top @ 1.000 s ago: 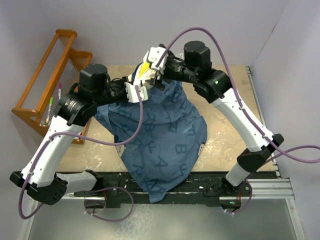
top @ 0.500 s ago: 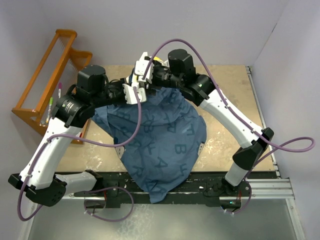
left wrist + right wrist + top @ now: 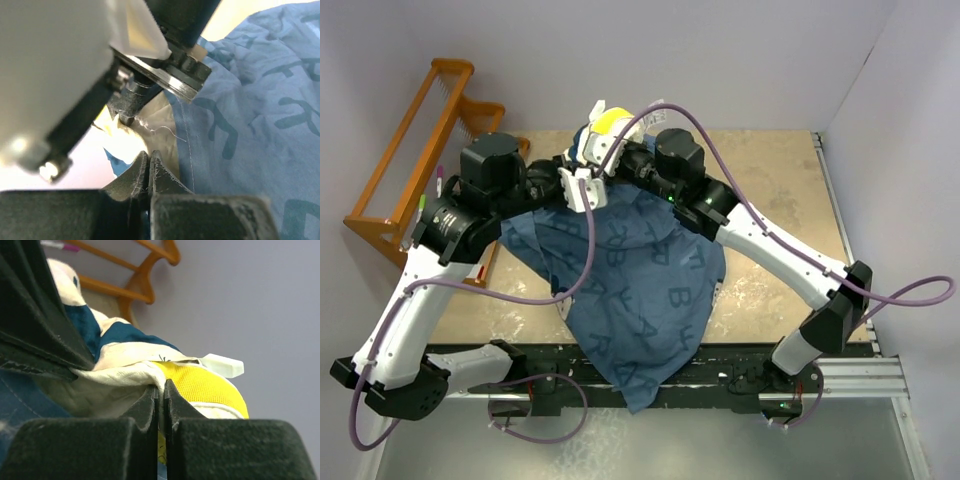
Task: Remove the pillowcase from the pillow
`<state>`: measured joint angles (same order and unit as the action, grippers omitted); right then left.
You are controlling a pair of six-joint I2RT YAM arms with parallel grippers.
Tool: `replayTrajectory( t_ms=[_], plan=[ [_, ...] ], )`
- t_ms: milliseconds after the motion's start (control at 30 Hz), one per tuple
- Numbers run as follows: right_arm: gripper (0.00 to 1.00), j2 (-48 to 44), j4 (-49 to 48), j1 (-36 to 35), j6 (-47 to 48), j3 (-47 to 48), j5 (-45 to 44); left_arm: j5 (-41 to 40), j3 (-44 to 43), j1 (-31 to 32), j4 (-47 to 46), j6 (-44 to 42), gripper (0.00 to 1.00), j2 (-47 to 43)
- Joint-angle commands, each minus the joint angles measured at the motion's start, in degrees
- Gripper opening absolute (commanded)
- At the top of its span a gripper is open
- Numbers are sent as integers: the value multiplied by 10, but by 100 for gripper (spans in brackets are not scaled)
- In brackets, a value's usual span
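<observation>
The slate-blue pillowcase [image 3: 640,290] with paler letters hangs in a big drape below the two grippers down over the table's near edge. At its top the pillow [image 3: 608,122] pokes out as a yellow and cream corner. My left gripper [image 3: 584,186] is shut on the pillow's cream fabric, its jaws [image 3: 149,154] pressed together beside the blue cloth. My right gripper [image 3: 604,143] is shut on the pillow [image 3: 205,382], pinching cream fabric at the yellow edge between its tips [image 3: 161,388]. A small white tag [image 3: 222,365] sticks out of that corner. The rest of the pillow is hidden inside the cover.
An orange wooden rack [image 3: 420,150] stands against the left wall, also in the right wrist view [image 3: 135,270]. The beige table [image 3: 770,200] is boxed in by pale walls at the back and right. A metal rail [image 3: 860,375] runs along the near edge.
The right gripper has gone from open to shut on the pillow's corner. Both grippers and the top of the bundle have shifted left, and more yellow shows.
</observation>
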<state>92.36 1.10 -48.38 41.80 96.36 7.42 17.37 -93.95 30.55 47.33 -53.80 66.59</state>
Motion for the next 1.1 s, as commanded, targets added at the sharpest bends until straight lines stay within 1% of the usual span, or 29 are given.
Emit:
replayTrajectory(
  t_ms=[0,33,67,100,133,167,200,300,367,467,533,600,733,800,900,967,1067],
  plan=[
    [0,-23,-260,23,-41,-39,-132,36,-23,9,-132,36,1,-54],
    [0,-25,-296,25,-55,-36,-140,22,-23,8,-140,53,10,-54],
    [0,-25,-323,26,-61,-31,-150,6,-27,9,-147,73,32,-51],
    [0,-24,-359,25,-60,-26,-172,-11,-33,8,-152,99,51,-47],
    [0,-25,-389,26,-58,-28,-186,-34,-43,8,-156,129,65,-41],
    [0,-29,-411,26,-57,-31,-189,-59,-55,8,-159,166,72,-35],
    [0,-33,-433,26,-56,-37,-198,-78,-65,8,-158,195,75,-29],
    [0,-47,-500,24,-33,-72,-218,-106,-94,8,-145,243,77,-20],
    [0,-58,-539,24,-26,-99,-230,-120,-105,8,-136,243,76,-13],
    [0,-74,-589,20,-7,-135,-238,-174,-114,8,-130,228,73,8],
    [0,-83,-606,16,5,-151,-242,-200,-122,2,-126,228,71,23],
    [0,-93,-613,12,15,-165,-243,-183,-134,-11,-116,240,70,34],
    [0,-106,-605,-5,26,-189,-254,-85,-174,-16,-34,257,71,74],
    [0,-107,-598,-19,35,-202,-265,-45,-174,-16,-17,253,70,88],
    [0,-108,-593,-37,40,-219,-285,-39,-169,-10,-23,240,70,102],
    [0,-110,-595,-44,42,-232,-295,-52,-169,-10,-44,233,67,106],
    [0,-117,-600,-48,36,-250,-305,-78,-164,-10,-78,217,59,102]
  ],
)
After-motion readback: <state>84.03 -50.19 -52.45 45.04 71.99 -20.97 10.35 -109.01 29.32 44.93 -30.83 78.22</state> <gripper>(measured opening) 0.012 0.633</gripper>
